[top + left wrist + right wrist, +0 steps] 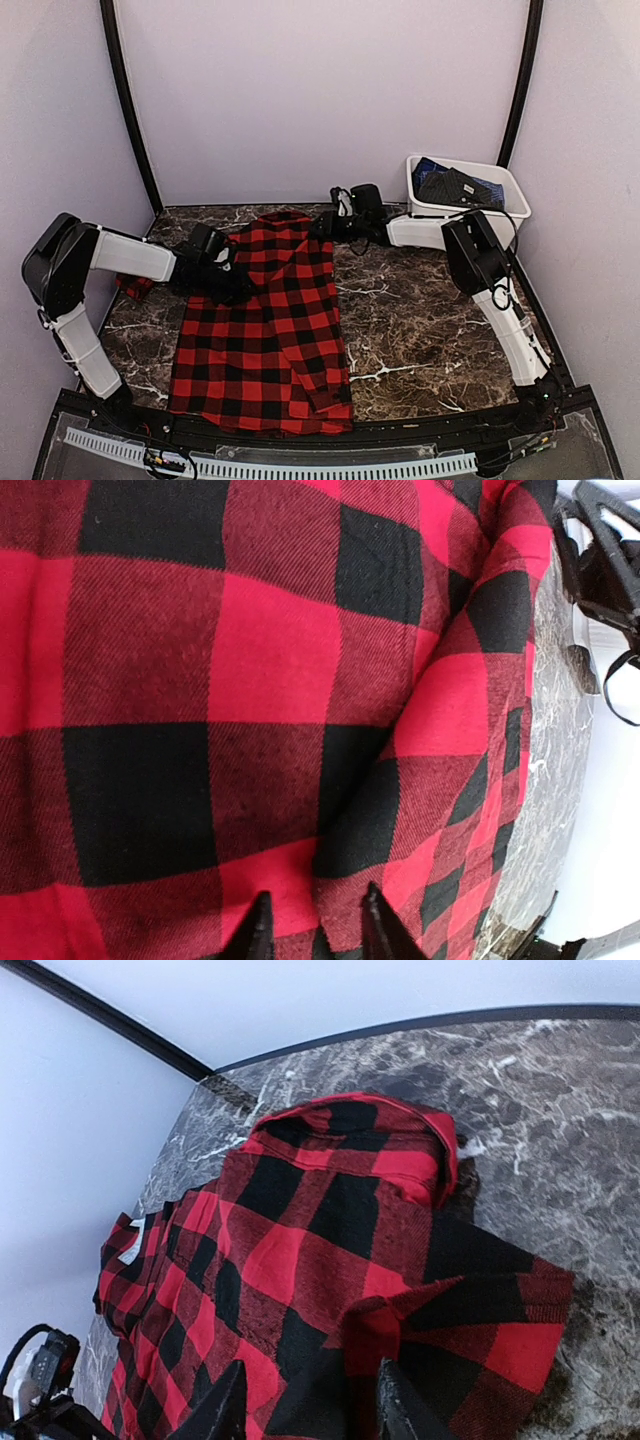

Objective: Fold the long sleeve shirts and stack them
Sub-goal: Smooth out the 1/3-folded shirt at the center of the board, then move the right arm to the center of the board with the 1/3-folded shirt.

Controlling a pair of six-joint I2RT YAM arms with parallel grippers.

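Shirt under two part-open grippers

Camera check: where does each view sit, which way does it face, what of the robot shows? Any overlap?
Top external: above and behind the bases, looking down at the marble table; left arm and right arm, flannel shirt, white tub.
Left wrist: on the left gripper, close above the shirt; own fingertips at bottom edge.
Right wrist: on the right gripper, facing the collar and back-left corner; own fingertips at bottom.
Shared: all see the shirt; right wrist probably also catches the left gripper.
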